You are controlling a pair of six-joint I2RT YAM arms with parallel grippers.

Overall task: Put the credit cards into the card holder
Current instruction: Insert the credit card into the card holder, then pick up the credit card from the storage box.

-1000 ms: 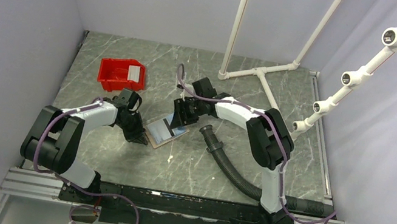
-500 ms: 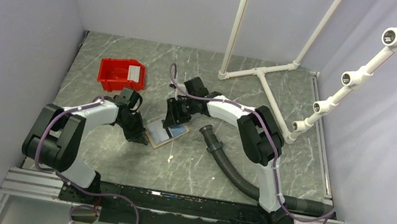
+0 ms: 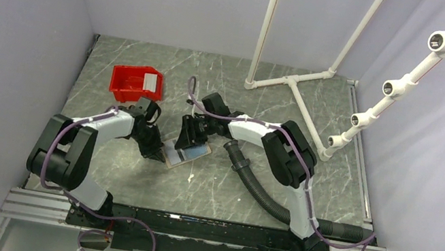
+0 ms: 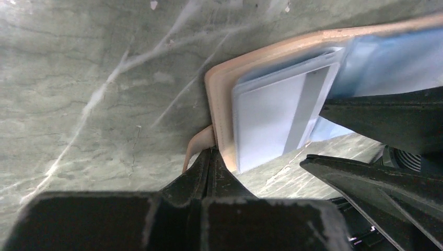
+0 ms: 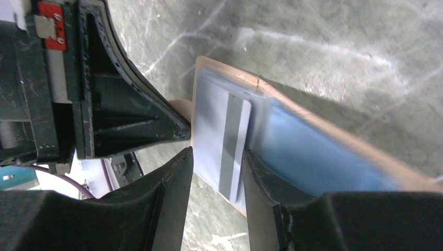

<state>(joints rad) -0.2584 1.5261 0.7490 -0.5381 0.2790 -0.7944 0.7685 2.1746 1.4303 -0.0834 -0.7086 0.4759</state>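
The tan card holder [image 3: 177, 161] [image 4: 222, 99] lies flat on the marble table. My left gripper [image 3: 158, 153] [image 4: 211, 154] is shut on the holder's near edge, by its small tab. A whitish-grey credit card [image 4: 266, 115] [image 5: 211, 130] with a grey stripe rests on the holder. It partly overlaps the holder's pale blue inside. My right gripper [image 3: 191, 142] [image 5: 217, 162] is over the holder, and its fingers [image 5: 175, 180] are at the whitish card's striped edge. The card's near end lies within the holder's edge.
A red bin [image 3: 127, 83] with a white card [image 3: 153, 84] in it stands behind the left arm. A black ribbed hose [image 3: 258, 183] curves to the right of the holder. A white pipe frame [image 3: 293, 83] stands at the back right.
My right gripper has moved left and down over the holder, pushing the card toward the left gripper. The left gripper has held still on the holder.
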